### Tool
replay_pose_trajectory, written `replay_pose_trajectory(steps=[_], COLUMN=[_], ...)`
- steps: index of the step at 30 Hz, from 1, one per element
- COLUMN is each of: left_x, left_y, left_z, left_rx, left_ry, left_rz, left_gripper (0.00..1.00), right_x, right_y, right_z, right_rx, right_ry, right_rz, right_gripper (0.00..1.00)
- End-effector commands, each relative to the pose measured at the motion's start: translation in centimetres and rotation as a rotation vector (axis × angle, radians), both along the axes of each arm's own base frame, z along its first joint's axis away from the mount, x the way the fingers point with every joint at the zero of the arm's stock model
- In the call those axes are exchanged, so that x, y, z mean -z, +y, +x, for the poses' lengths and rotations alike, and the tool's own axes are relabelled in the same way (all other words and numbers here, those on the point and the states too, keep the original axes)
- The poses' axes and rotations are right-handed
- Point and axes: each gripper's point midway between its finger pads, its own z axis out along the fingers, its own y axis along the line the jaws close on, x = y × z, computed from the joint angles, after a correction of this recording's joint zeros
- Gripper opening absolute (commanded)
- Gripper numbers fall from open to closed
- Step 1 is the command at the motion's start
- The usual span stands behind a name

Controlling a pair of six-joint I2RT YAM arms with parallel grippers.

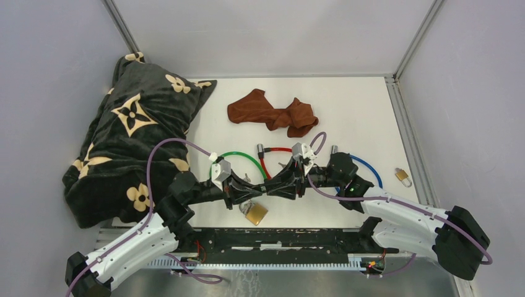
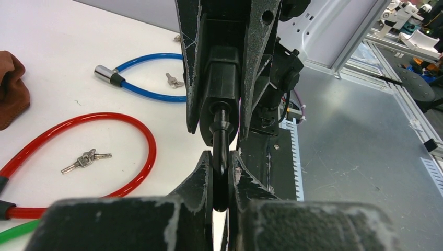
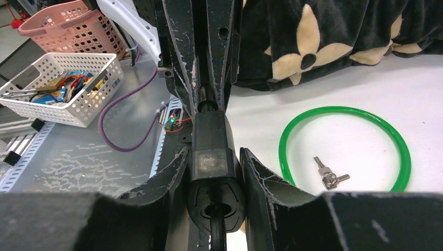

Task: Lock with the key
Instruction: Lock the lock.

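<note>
My two grippers meet tip to tip above the table's near middle. My right gripper (image 3: 214,152) is shut on a black lock body (image 3: 210,138), with a black cable leaving the body's near end. My left gripper (image 2: 221,158) is shut on a thin black piece (image 2: 221,149), which looks like the key's head. Its collared shaft runs straight into the lock body (image 2: 222,73). From above, the left gripper (image 1: 263,187) and right gripper (image 1: 282,184) hide the lock and the key.
A brass padlock (image 1: 255,212) lies just below the grippers and a small one (image 1: 403,177) at the right. Red (image 2: 137,125), blue (image 2: 149,91) and green (image 3: 345,111) cable loops lie around, with loose key bunches (image 2: 86,158) (image 3: 326,173). Black blanket (image 1: 136,130) left, brown cloth (image 1: 272,111) behind.
</note>
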Motion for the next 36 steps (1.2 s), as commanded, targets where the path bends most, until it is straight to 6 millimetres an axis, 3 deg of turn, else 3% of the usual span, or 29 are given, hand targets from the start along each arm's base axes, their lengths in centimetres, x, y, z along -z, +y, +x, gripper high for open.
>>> replay_pose_trajectory(steps=[1,3,8,19,24,28,31,33,36], left_x=[-5.6,-5.3,-4.5,-2.5,-1.7,-1.9,-2.5,-1.5,1.0], left_y=[0.2,0.3,0.8,2.3,3.0,4.0,5.1,5.3,5.7], left_z=[-0.1,-0.1,-0.1,1.1,1.2,2.6,4.3,4.5,3.5], left_rx=[-0.005,-0.013,-0.036,-0.146,-0.167,-0.261,-0.347,-0.32,-0.2], left_ry=[-0.143,-0.125,-0.1,-0.038,-0.008,-0.127,-0.276,-0.349,-0.31], left_rz=[-0.132,-0.129,-0.118,-0.068,-0.066,-0.033,0.054,0.186,0.402], left_gripper=[0.09,0.52,0.97,0.99,0.95,0.99,1.0,1.0,1.0], right_x=[-3.5,-4.3,-6.3,-7.8,-10.7,-12.4,-13.1,-13.4,-13.5], right_y=[-0.3,-0.5,-1.4,-2.1,-2.8,-3.2,-3.2,-3.3,-3.3], right_z=[-0.1,0.0,0.0,0.7,0.5,0.7,0.9,1.2,1.5], right_rx=[0.017,0.033,0.064,0.114,0.132,0.155,0.168,0.185,0.202], right_ry=[-0.058,-0.068,-0.08,-0.09,-0.121,-0.145,-0.16,-0.168,-0.17], right_rz=[0.121,0.149,0.218,0.261,0.353,0.407,0.42,0.426,0.424], right_gripper=[0.0,0.0,0.0,0.0,0.0,0.0,0.0,0.0,0.0])
